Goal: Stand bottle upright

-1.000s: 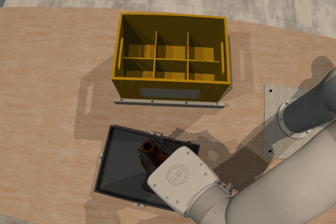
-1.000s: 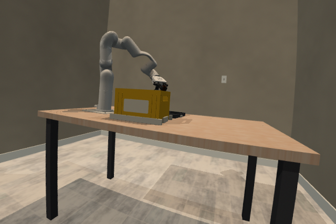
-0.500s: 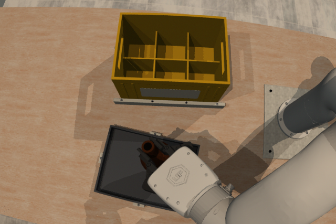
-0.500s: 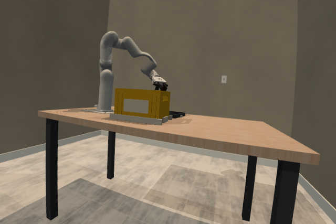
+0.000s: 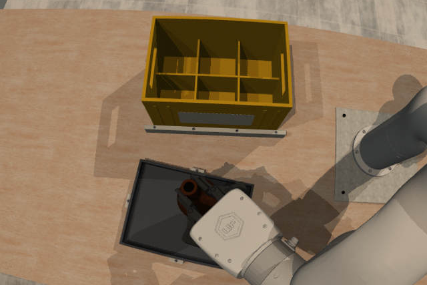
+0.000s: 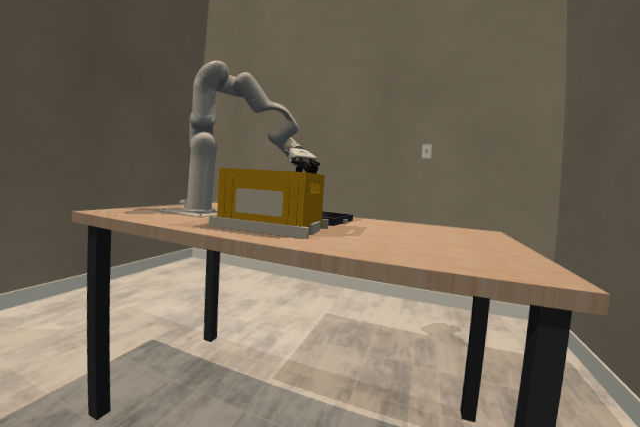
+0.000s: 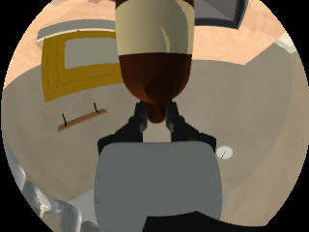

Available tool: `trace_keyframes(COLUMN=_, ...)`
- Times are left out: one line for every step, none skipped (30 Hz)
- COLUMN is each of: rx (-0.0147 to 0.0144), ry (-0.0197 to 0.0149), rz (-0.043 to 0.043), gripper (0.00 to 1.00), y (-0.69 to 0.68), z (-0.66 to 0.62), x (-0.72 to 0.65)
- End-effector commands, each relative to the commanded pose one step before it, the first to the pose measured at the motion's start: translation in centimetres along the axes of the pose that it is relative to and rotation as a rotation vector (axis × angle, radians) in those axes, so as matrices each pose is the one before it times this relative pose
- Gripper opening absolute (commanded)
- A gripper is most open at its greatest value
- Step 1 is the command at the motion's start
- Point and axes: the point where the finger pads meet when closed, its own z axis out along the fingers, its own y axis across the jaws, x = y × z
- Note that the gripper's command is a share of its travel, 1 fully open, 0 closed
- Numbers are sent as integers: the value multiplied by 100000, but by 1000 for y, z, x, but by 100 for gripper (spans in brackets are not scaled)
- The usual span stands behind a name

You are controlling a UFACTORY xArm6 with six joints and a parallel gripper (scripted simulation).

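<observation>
Gripping a brown bottle [image 7: 154, 45] by its narrow neck, the claw [image 7: 154, 119] is closed on it, one dark finger [image 7: 137, 123] on each side of the neck; in the wrist view the bottle's body reaches away from the claw, with a plain cream label band around it; no writing can be read on that band.

From the top view the bottle [image 5: 189, 192] is held in the air over the dark tray [image 5: 151, 205], its open mouth facing up toward the camera, tilted rather than fully upright; the claw [image 5: 198, 193] sits just beside the mouth, and the white wrist housing behind it carries an embossed hexagon logo reading "UF".

The yellow crate [image 5: 217, 75], divided into six compartments, sits on the wooden table [image 5: 51, 102] beyond the tray, well apart from the bottle; a grey blank panel is on its near side.

In the exterior view the claw [image 6: 308, 164] hangs at about the height of the crate's [image 6: 268, 197] top edge, above the tray [image 6: 337, 217]; the bottle is too small there to make out.
</observation>
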Motion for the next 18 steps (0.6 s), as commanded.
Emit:
trace_keyframes(rx=-212, ry=-2273, rz=351, gripper=0, y=99, z=-78, x=-111)
trace_keyframes(rx=-45, ry=-642, rz=22, gripper=0, y=7, z=-12, x=-1)
trace_keyframes(rx=-49, ry=-608, rz=24, gripper=0, y=7, z=-12, x=-2)
trace_keyframes(rx=-51, ry=-570, rz=24, gripper=0, y=8, z=-12, x=-3)
trace_keyframes(rx=-52, ry=-528, rz=25, gripper=0, y=8, z=-12, x=-3)
trace_keyframes(rx=-51, ry=-483, rz=24, gripper=0, y=8, z=-12, x=-3)
trace_keyframes(rx=-49, ry=-435, rz=23, gripper=0, y=8, z=-11, x=-3)
trace_keyframes(rx=-46, ry=-385, rz=22, gripper=0, y=7, z=-10, x=-3)
trace_keyframes(rx=-42, ry=-334, rz=20, gripper=0, y=6, z=-9, x=-3)
trace_keyframes(rx=-37, ry=-283, rz=17, gripper=0, y=6, z=-8, x=-3)
trace_keyframes(rx=-31, ry=-233, rz=15, gripper=0, y=5, z=-7, x=-2)
trace_keyframes(rx=-25, ry=-185, rz=12, gripper=0, y=4, z=-5, x=-2)
trace_keyframes(rx=0, ry=0, rz=0, gripper=0, y=0, z=0, x=0)
trace_keyframes(rx=0, ry=0, rz=0, gripper=0, y=0, z=0, x=0)
trace_keyframes(rx=-19, ry=-139, rz=9, gripper=0, y=3, z=-4, x=-2)
trace_keyframes(rx=-14, ry=-98, rz=7, gripper=0, y=2, z=-3, x=-1)
trace_keyframes(rx=-9, ry=-63, rz=4, gripper=0, y=1, z=-2, x=-1)
trace_keyframes(rx=-5, ry=-34, rz=2, gripper=0, y=1, z=-1, x=0)
